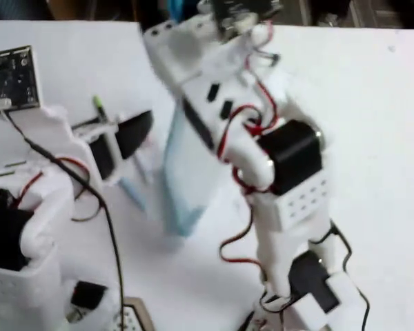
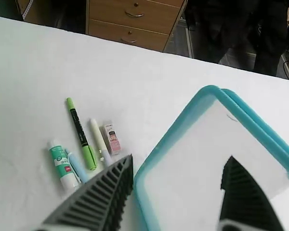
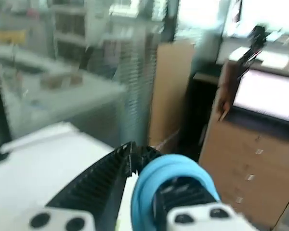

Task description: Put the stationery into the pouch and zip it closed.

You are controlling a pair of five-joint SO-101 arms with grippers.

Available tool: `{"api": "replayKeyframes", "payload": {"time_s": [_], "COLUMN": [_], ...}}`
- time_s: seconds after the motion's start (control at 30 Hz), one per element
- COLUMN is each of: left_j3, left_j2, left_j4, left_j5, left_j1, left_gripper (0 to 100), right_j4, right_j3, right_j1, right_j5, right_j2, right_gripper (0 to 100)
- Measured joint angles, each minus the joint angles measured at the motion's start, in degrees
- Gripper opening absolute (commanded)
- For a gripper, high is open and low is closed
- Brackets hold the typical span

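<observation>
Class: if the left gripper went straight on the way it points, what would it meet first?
Likely the pouch: it lies straight ahead of the open left gripper, though depth is unclear.

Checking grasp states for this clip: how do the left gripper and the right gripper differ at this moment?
The left gripper is open and holds nothing; the right gripper is shut on a blue ring. The left gripper sits low near the stationery on the table; the right gripper is raised, holding the ring up. Both have black ribbed fingers.
</observation>
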Motion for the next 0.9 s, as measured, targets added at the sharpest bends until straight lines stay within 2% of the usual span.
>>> {"api": "replayKeyframes", "payload": {"time_s": [0.13,0.37,0.5,0.63,0.73,0.9], "left_j3": [0.0,0.0,0.0,0.0,-0.2,2.1], "left_j2": [0.0,0.0,-1.9,-9.8,-14.5,-14.2], "left_j4": [1.9,6.4,10.8,11.9,11.8,9.9], "left_j5": [0.0,-1.3,-4.0,-4.8,-2.2,1.9], "left_j1": [0.0,0.0,4.0,8.0,10.6,13.0], "left_gripper": [30,30,30,30,30,30], "right_j4": [3.5,0.4,-0.6,-0.6,-0.6,-0.6], "right_j3": [0.0,-0.1,-0.3,-0.3,-0.3,-0.3], "right_j1": [-2.8,-4.8,-6.2,-6.2,-6.1,-6.2], "right_j5": [0.0,0.0,0.0,0.0,0.0,0.0], "right_j2": [-0.8,-3.6,-3.7,-3.7,-3.7,-3.7], "right_gripper": [1.6,1.6,1.6,1.6,1.6,1.6]}}
